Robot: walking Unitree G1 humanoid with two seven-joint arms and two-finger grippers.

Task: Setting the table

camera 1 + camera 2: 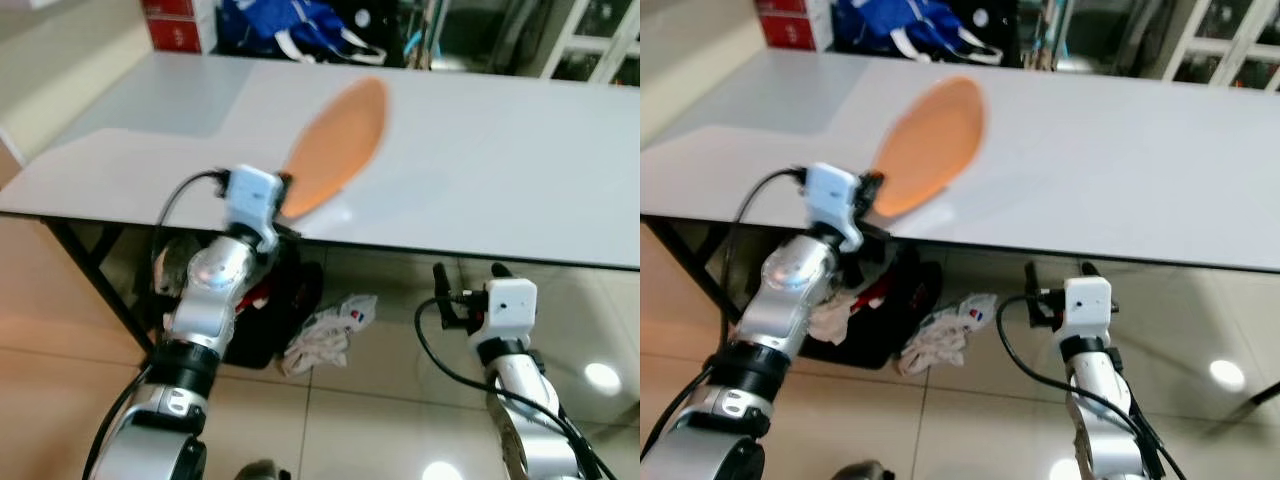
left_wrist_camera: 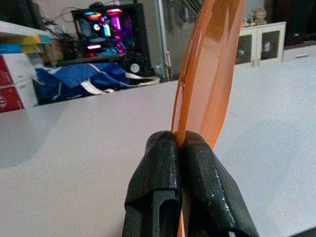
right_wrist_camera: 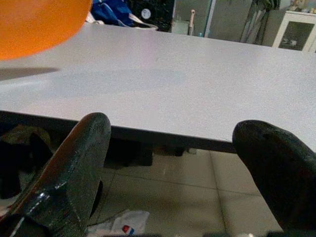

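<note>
An orange plate [image 1: 338, 147] hangs tilted above the near part of the white table [image 1: 480, 160]. My left gripper [image 2: 180, 143] is shut on the plate's near rim, at the table's front edge; the plate [image 2: 210, 74] rises on edge from between the black fingers [image 2: 158, 182]. My right gripper [image 1: 470, 272] stands open with nothing in it, below and in front of the table's front edge, to the right of the left arm. In the right wrist view the plate [image 3: 39, 22] shows over the tabletop, past the two spread fingers [image 3: 74, 173].
Under the table lie a dark bag [image 1: 270, 320] and crumpled white cloth [image 1: 325, 335] on the tiled floor. Red boxes [image 1: 175, 25] and a blue bag [image 1: 290, 25] sit behind the table's far edge. Black table legs [image 1: 95, 275] stand at the left.
</note>
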